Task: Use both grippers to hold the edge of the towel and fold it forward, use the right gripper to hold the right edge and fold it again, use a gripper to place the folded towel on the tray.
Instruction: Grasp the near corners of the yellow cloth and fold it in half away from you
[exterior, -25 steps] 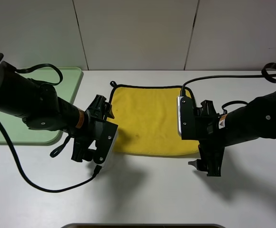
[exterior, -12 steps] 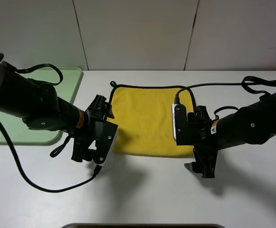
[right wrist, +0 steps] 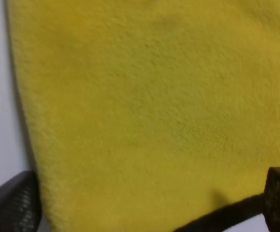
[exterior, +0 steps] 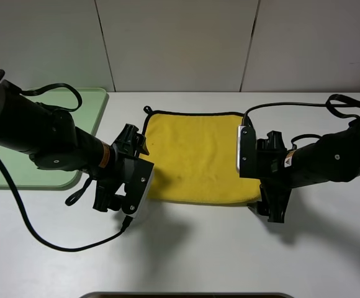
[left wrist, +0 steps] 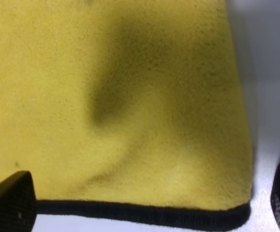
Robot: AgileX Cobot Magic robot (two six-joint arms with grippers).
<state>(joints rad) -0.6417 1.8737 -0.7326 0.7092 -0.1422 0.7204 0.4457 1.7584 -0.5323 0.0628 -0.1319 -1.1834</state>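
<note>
A yellow towel (exterior: 195, 155) with a black hem lies flat on the white table. My left gripper (exterior: 117, 203) is at its front left corner. My right gripper (exterior: 270, 210) is at its front right corner. In the left wrist view the towel (left wrist: 130, 96) fills the frame, and the open gripper (left wrist: 145, 203) has its fingertips (left wrist: 9, 200) spread wide on either side of the black hem. In the right wrist view the towel (right wrist: 154, 106) also fills the frame, and the open gripper (right wrist: 145, 210) straddles the corner edge. The green tray (exterior: 6, 171) lies at the far left, partly hidden by the left arm.
Black cables loop over the tray's back edge (exterior: 56, 90) and trail across the table (exterior: 43, 239) and behind the right arm (exterior: 347, 102). A dark edge (exterior: 186, 295) shows at the front of the table.
The right gripper shifted left, then back right and closer to the towel's front right corner. The left arm has not moved.
</note>
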